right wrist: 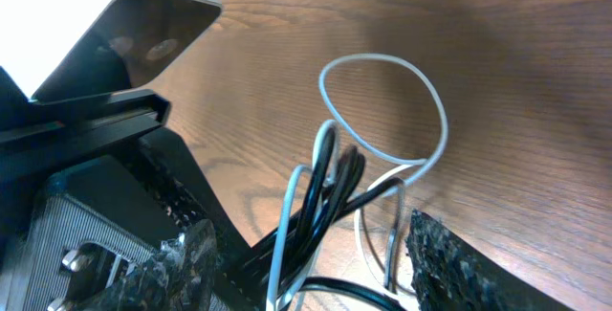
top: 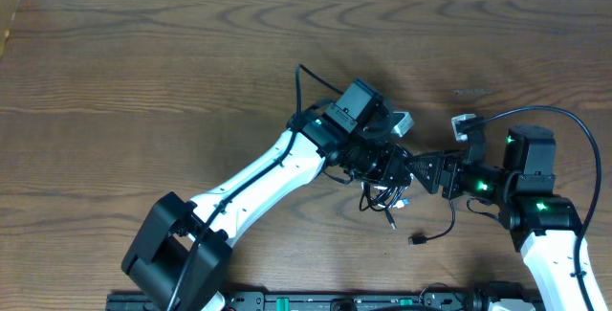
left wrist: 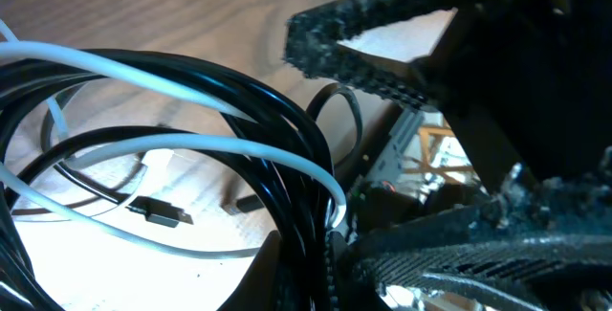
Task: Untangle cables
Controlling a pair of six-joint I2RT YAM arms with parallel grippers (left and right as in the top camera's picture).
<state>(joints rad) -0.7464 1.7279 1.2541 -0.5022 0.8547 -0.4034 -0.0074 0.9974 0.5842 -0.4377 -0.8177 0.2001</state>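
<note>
The cables [top: 382, 196] are a small bundle of thin white and black cords held up above the wooden table, between my two grippers. My left gripper [top: 392, 169] is shut on the bundle's black strands [left wrist: 239, 100], pinched between its fingers [left wrist: 316, 273]. My right gripper [top: 427, 172] faces it from the right. Its fingers [right wrist: 308, 239] are open, with black and white strands [right wrist: 330, 187] passing between them untouched. A white loop [right wrist: 382, 110] stands up beyond the fingers. A loose black plug end [top: 418, 240] trails toward the front; a plug also shows in the left wrist view [left wrist: 158, 212].
The two grippers are nearly touching over the bundle. The right arm's thick black wire [top: 574, 124] arcs over its wrist. A dark rail [top: 316, 301] runs along the table's front edge. Bare wood table [top: 143, 81] lies to the left and back.
</note>
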